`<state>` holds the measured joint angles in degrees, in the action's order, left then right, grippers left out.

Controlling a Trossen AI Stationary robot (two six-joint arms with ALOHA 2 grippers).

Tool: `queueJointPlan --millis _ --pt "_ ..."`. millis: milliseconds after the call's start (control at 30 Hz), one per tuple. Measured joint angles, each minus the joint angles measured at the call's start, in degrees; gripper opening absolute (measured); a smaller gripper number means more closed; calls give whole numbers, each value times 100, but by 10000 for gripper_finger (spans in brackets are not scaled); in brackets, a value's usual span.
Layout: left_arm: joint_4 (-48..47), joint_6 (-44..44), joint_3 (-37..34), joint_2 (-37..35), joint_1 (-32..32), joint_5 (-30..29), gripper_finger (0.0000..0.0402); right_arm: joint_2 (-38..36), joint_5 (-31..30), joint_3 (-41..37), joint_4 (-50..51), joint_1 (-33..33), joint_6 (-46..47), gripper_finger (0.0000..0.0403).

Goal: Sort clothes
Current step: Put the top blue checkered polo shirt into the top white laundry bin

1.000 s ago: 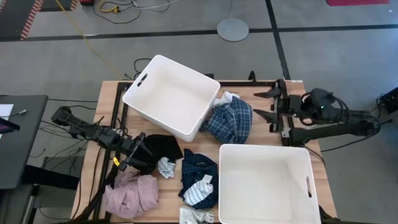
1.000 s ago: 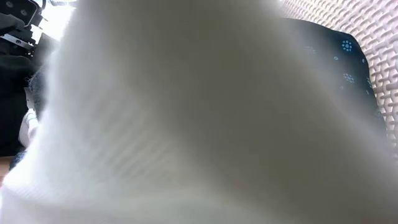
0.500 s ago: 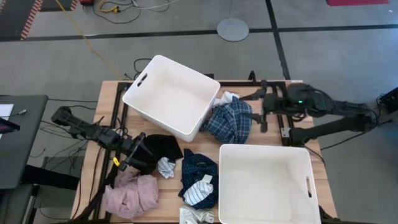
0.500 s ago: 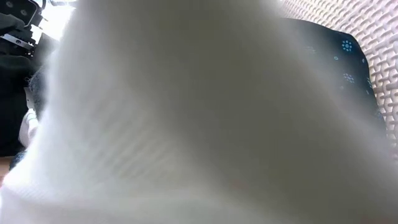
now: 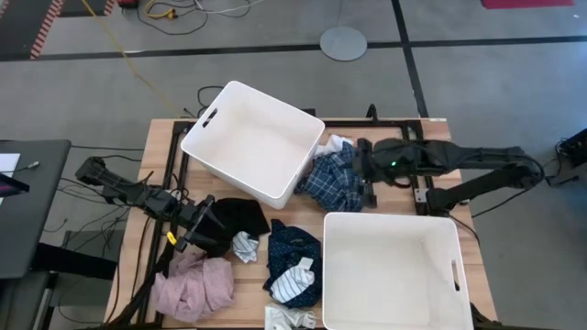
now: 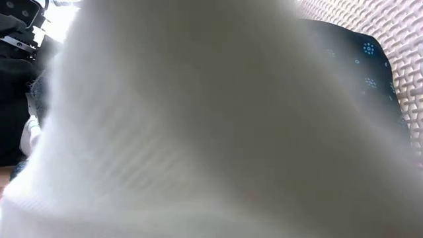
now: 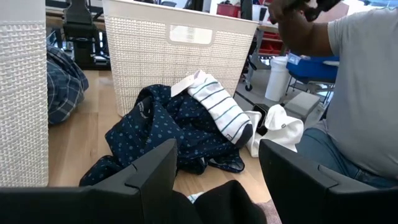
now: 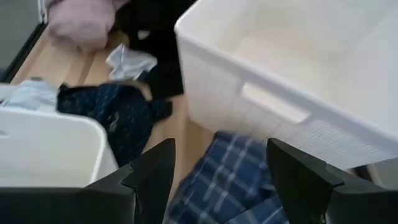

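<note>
- Right gripper (image 5: 363,171) hovers over the blue plaid shirt (image 5: 337,181), jaws released; the shirt lies between the two bins.
- Left gripper (image 5: 195,229), jaws apart, sits at the black garment (image 5: 240,216).
- Risk: snagging the white sock (image 5: 337,144) along with the shirt.

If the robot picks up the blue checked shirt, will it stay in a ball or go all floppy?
Probably floppy. The crumpled blue plaid fabric shirt lies in soft folds, so it would likely unfold and dangle from the open right gripper just above it. It looks light, and it leans on the tilted white plastic bin, so a corner might drag there.
</note>
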<state>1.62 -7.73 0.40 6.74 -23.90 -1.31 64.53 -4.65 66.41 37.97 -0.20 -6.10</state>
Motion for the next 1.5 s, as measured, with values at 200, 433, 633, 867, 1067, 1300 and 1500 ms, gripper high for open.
queueJointPlan --millis 200,433,633,867,1067,1300,1500 --pt "1 0 0 0 -2 1 222 357 -6 -2 313 175 384 271" --pt "-1 2 0 0 0 1 222 642 -397 -2 415 -168 1050 271" --pt "-1 1 0 -1 -1 0 222 1041 -406 -2 663 -428 1614 271" --pt "-1 2 0 0 -1 1 222 1603 -402 -4 683 -598 2124 271" --pt "1 0 0 0 0 -1 222 1831 -406 -4 659 -907 2455 271" --pt "0 1 0 -1 0 -1 222 2073 -296 -8 351 -807 2473 271" --pt "5 1 0 1 -1 -1 222 2419 -253 -15 346 -658 2469 271"
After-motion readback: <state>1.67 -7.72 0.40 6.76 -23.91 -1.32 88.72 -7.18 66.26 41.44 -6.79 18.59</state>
